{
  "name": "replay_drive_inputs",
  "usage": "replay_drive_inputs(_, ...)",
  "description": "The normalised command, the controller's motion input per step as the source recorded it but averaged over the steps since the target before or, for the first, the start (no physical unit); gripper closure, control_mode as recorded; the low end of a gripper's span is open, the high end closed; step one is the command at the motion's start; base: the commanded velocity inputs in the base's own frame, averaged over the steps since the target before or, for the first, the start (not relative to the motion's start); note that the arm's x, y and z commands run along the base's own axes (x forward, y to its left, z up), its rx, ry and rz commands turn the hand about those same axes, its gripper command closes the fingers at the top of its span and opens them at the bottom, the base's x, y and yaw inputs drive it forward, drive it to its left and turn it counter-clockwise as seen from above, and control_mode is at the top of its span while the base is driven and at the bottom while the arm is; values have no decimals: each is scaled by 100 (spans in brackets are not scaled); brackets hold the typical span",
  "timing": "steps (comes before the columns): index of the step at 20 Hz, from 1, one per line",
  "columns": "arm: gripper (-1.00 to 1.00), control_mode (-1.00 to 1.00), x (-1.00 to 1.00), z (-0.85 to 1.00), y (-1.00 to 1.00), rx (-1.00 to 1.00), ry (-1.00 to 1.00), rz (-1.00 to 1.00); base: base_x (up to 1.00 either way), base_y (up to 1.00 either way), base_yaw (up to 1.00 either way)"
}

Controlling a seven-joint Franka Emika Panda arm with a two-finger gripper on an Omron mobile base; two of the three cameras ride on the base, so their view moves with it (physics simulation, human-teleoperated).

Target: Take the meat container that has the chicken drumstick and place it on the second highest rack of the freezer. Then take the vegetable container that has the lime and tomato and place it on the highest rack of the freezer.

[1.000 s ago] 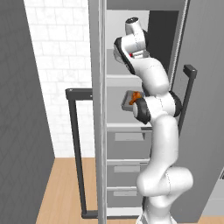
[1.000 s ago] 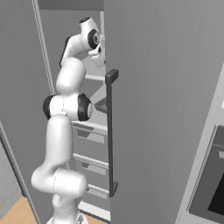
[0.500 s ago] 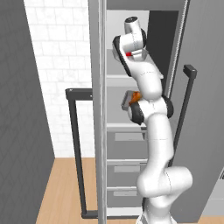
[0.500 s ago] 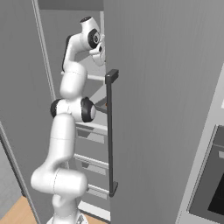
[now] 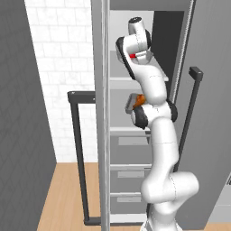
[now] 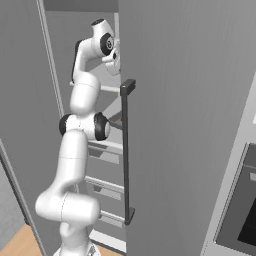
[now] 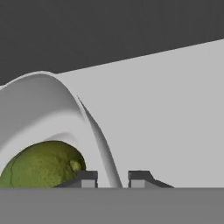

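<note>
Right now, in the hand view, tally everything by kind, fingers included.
Lime: 1
White container: 1
Fingers: 2
Total: 4

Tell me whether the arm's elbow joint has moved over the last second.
Yes. In the left base view the elbow joint has sunk against the fixed freezer racks, from near the container's rack toward the one below.

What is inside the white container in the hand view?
A green lime lies inside the white container, just behind its rim. The grey gripper body and the picture's left edge cover the rest of the inside, so no tomato can be made out.
</note>
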Motion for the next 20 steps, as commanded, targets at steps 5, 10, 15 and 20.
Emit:
replay_drive_inputs(5,-100,-100,0,0,0,0,0,0,0,0,0)
replay_drive_inputs(10,-100,-100,0,0,0,0,0,0,0,0,0)
replay_drive_inputs(15,-100,-100,40,3,-18,7,2,0,0,0,0)
replay_drive_inputs(20,-100,-100,62,21,-29,12,12,0,0,0,0)
